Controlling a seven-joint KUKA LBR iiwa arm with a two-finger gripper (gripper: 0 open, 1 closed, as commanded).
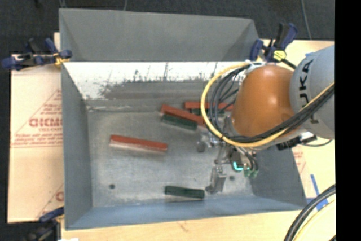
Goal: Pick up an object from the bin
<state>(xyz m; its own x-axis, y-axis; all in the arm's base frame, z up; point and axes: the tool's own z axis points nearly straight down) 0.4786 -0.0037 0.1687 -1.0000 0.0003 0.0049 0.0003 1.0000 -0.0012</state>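
Hanging over the front-right part of the bin (73,138), the gripper (216,183) sits low above the floor, just beside the right end of a dark green flat bar (184,193) that lies along the front wall. Whether the gripper is open or closed cannot be determined, and no object can be made out in its hold. A red bar (138,144) lies left of centre. A red-and-green bar (179,117) and another red one (194,105) lie near the back wall, beside the arm's orange cover (262,101).

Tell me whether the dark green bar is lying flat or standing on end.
Lying flat: the green bar rests on its long side on the bin floor, just left of the gripper.
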